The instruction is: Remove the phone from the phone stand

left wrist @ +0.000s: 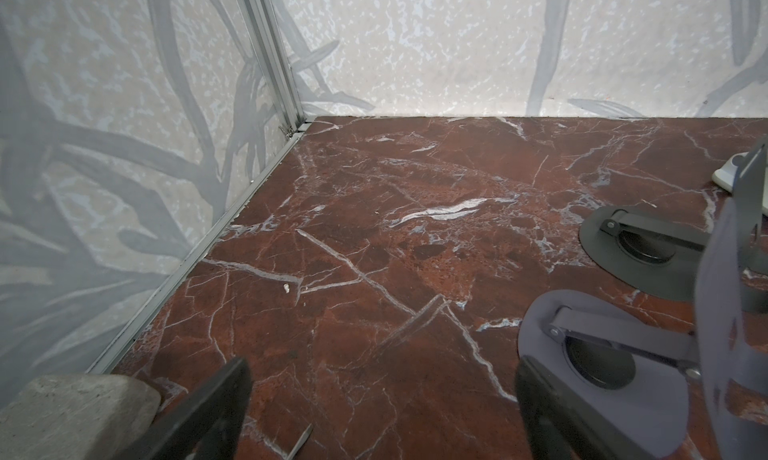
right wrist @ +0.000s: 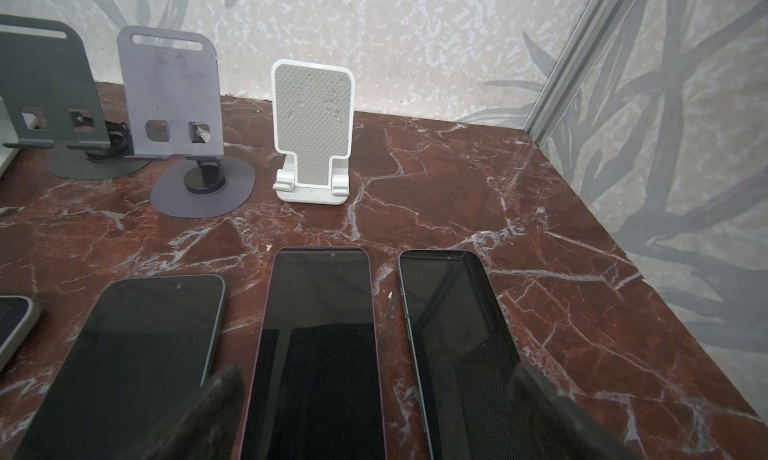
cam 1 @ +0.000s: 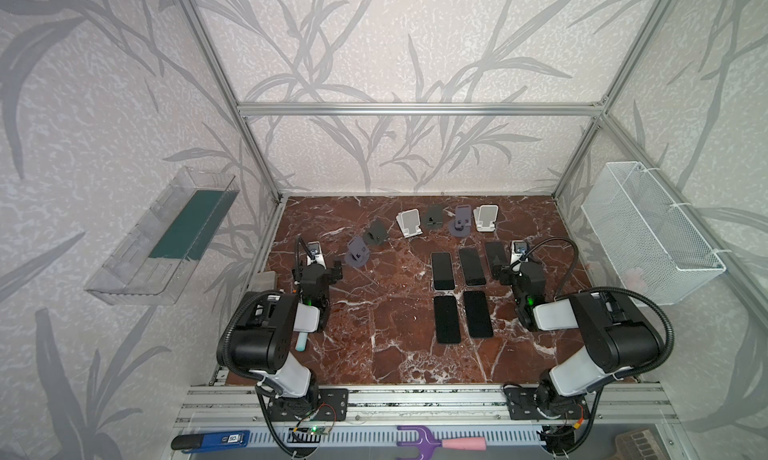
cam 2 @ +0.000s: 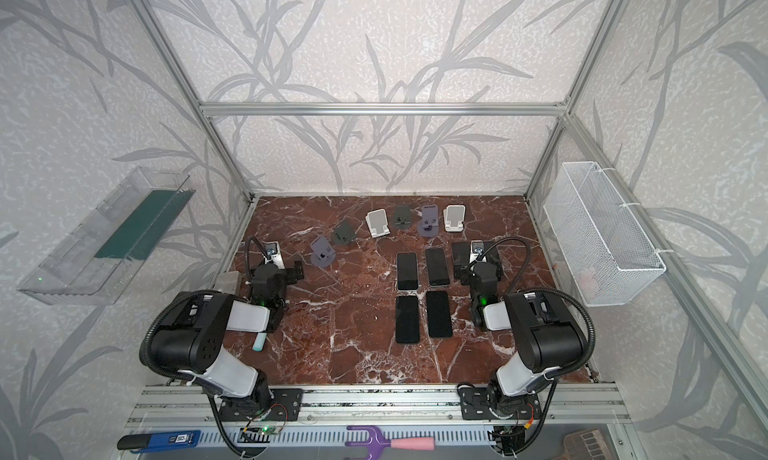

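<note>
Two tools, both with jaws spread wide and nothing between them. My left tool point(left wrist: 382, 370) hangs low over bare marble at the left side of the table point(cam 1: 374, 354). My right tool point(right wrist: 376, 379) hangs low over a row of phones point(right wrist: 316, 345) on the right. I judge the wide spread sensible, since no stand carries anything for me to take.

Nearest me in both top views, two more dark handsets lie flat, screens up, side by side. Just beyond them is the row under my right tool, its right end partly hidden by that arm. The right wrist view shows this row close by, glass up, edges near each other but not touching. Laid out so tidily and well apart from the stands, they read as parked where no reach toward the back would knock them.

Farther back, six phone stands point(cam 1: 433, 216) run along the far edge, the line curving forward at its left end. Every backrest I can see is bare. The white stand point(right wrist: 311, 133) ahead of my right tool has two foot lips that hold nothing. So the task's phone is not propped on any stand. I take it to be one of those lying flat, though I cannot tell which, and the job looks finished.
</note>
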